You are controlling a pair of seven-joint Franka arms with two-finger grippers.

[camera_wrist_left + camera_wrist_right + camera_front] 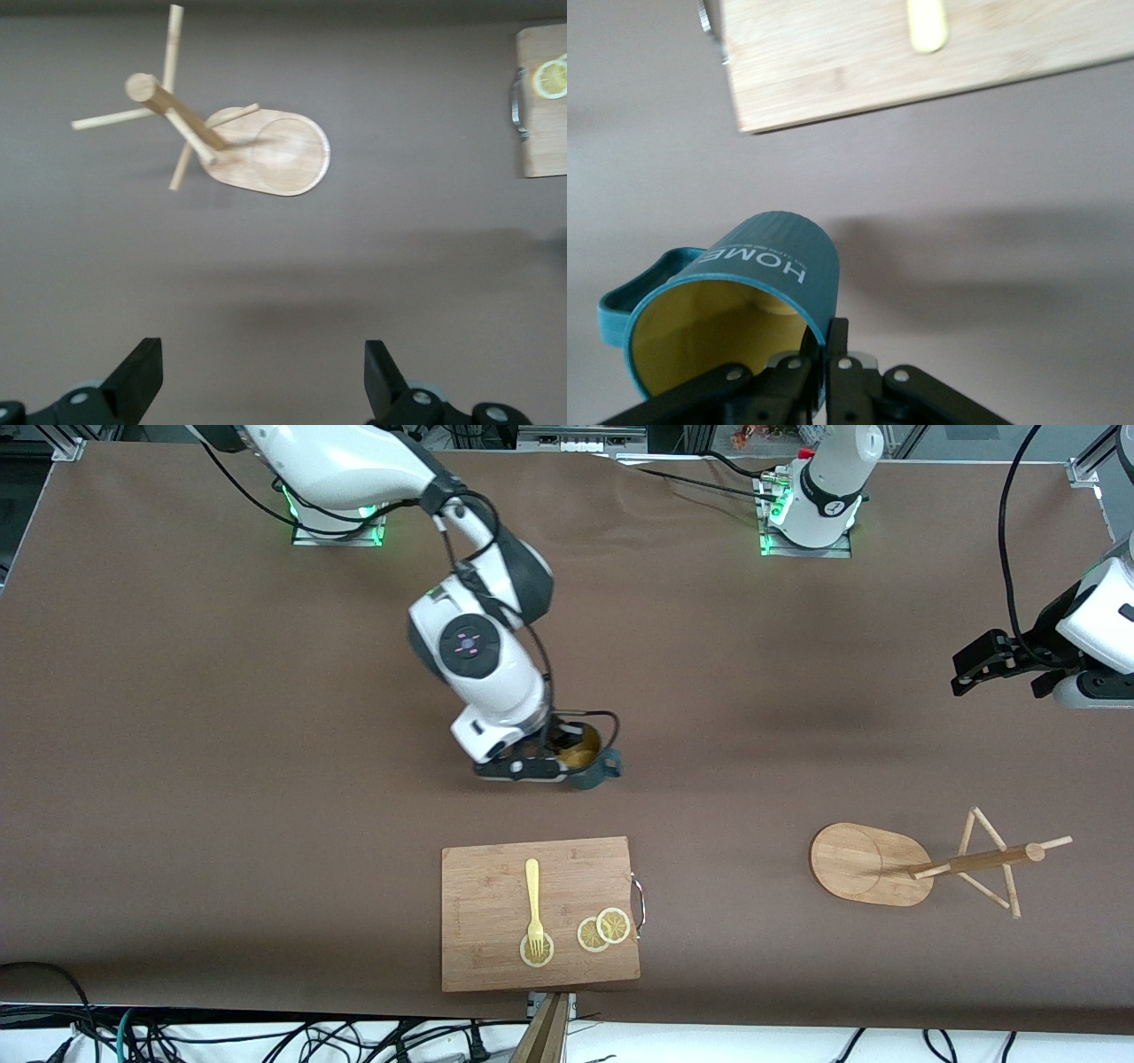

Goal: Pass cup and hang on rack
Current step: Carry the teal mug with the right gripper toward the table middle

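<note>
Nearest the camera lies the cutting board [540,924]; at its 12 o'clock the right gripper [556,757] pinches the cup [588,760] by its rim, a light, rigid, likely slippery mug, while the left gripper [974,666] waits open above bare table.

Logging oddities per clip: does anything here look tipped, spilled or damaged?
Nothing stands out. The rack stands upright, only looking tilted from the high camera. The right gripper pinches the cup by its rim. The left gripper waits open over bare table.
</note>
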